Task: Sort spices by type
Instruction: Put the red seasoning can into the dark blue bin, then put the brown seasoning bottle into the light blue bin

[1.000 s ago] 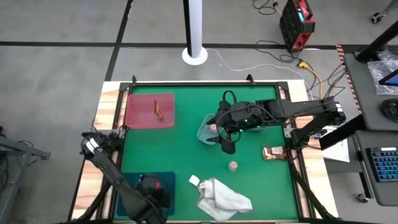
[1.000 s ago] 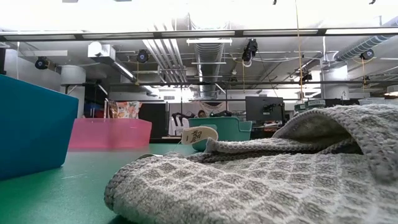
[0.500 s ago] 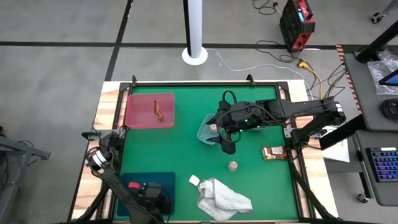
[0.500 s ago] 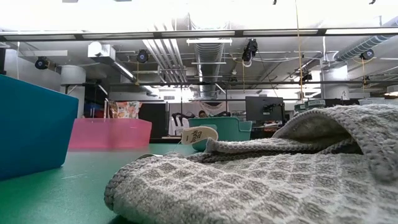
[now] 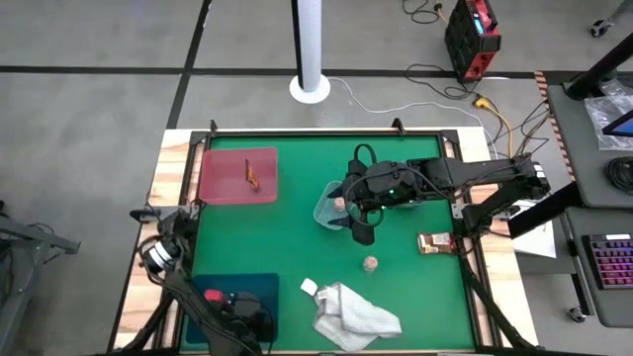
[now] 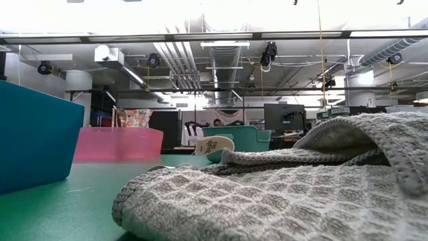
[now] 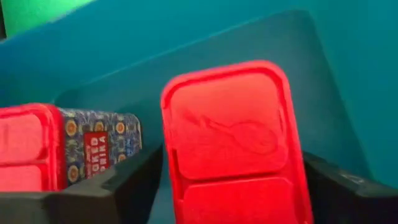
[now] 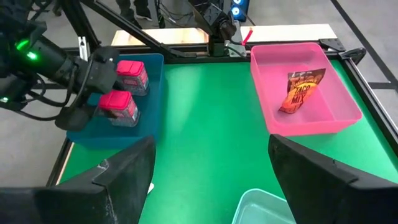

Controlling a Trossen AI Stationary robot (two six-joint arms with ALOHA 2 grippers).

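Red-lidded spice containers sit together in the teal tray (image 8: 155, 68), the left gripper (image 7: 233, 186) spread loosely around one. Right gripper (image 8: 208, 180) hovers open, empty, above the bluish tub (image 5: 328, 210) mid-desk.

Grey floor (image 5: 99, 109) lay all round the table, crossed by dark tape lines (image 5: 188, 84) — a white pole (image 5: 310, 44) rose from its round base beyond the far edge. A red and black box (image 5: 471, 38) trailed cables. Overhead, ducts (image 6: 227, 67) and pipes ran under bright ceiling light strips (image 6: 221, 35) — monitors (image 6: 284, 115) stood far back.
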